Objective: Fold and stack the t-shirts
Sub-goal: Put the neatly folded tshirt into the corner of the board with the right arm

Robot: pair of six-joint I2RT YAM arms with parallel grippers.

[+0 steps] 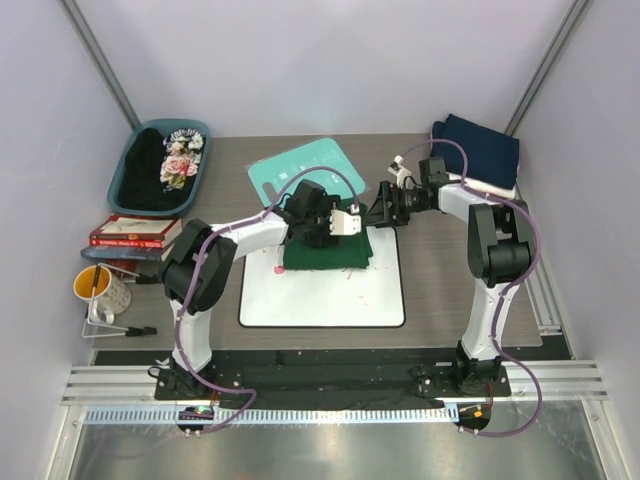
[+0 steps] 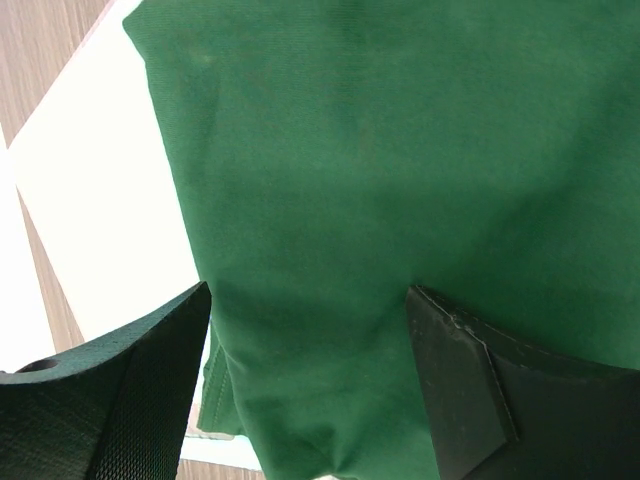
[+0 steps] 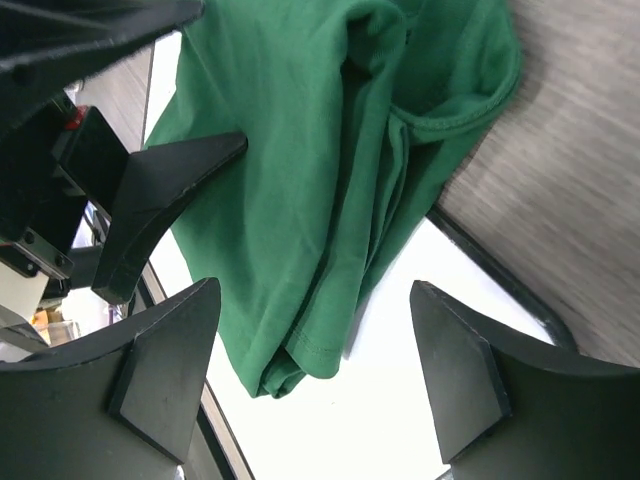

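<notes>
Overhanging whiteboard (image 1: 320, 298) edge, green t-shirt (image 1: 338, 256)

A fixed camera looks down from behind onto the whole table (image 1: 450, 290); both wrist cameras face downward, close over the green shirt (image 1: 330, 255) all three views share.

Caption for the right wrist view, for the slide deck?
Right gripper, jaws open, above the folded green t-shirt lying at the edge of the whiteboard.
</notes>
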